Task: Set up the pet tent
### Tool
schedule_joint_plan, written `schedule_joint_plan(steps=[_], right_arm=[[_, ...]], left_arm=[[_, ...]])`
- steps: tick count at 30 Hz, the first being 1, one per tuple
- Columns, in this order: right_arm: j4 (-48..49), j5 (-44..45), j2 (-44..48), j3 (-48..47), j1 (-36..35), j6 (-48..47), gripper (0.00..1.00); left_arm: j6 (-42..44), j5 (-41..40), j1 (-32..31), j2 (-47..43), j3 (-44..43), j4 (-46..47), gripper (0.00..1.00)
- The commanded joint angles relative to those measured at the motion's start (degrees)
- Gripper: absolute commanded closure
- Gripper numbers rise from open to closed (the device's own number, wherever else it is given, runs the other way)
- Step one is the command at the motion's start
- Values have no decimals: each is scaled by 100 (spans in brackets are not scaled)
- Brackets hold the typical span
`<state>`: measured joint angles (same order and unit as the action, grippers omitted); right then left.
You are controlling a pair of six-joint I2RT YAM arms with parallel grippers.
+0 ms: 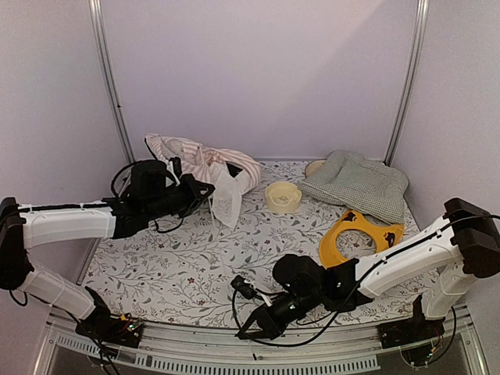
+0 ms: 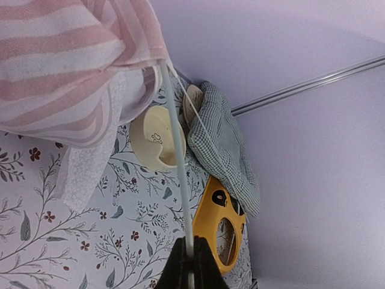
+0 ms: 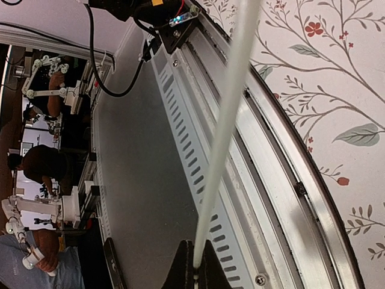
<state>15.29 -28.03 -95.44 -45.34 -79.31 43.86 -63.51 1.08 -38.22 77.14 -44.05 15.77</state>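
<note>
Where the tent is sitting: the pink-and-white striped fabric pet tent (image 1: 199,160) is lying crumpled at about 11 o'clock on the floral-print tablecloth (image 1: 164,262), back by the wall. Its white sheer flap (image 1: 226,199) is spilling out toward 5 o'clock.
Left gripper: the left gripper (image 1: 208,190) is hovering right at the tent's near edge. In the wrist view its fingers (image 2: 179,268) are pinching together on a thin white pole (image 2: 178,168) that's running up into the striped fabric.
Right gripper: the right gripper (image 1: 251,326) is hanging low at 6 o'clock, over the table's near edge and well apart from the tent. Its fingers (image 3: 183,272) are clamping a white rod (image 3: 227,126). Honestly can't tell if it's the same pole the left one is holding.
Rail: the rod is crossing over the slotted aluminium rail (image 3: 198,180) at the table front.
Bowl: a round cream bowl (image 1: 283,196) is sitting at roughly 12 o'clock, just beside the tent.
Cushion: a green-and-white checked cushion (image 1: 359,183) is lying at 1 to 2 o'clock.
Yellow piece: a flat yellow plastic ring (image 1: 359,234) is lying near 3 o'clock, right by the cushion's near edge.
</note>
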Motion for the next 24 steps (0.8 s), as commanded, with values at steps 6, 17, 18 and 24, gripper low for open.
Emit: schedule_joint_plan(steps=[6,17,18,24], right_arm=[[-448,220,321,-502,214,-486,100],[-368,68,263,-591,472,-372,100],[-353,43,255,-602,503,-357,100],[-307,-64,284,-598,638,-285,100]], left_arm=[[874,-11,192,-550,187,-77,70],[1904,-362,218,-2015,436,-1318,36],[2020,-417,220,-2105,441,-1442,35],[2257,-1207,670,-2628,618,-2202,34]])
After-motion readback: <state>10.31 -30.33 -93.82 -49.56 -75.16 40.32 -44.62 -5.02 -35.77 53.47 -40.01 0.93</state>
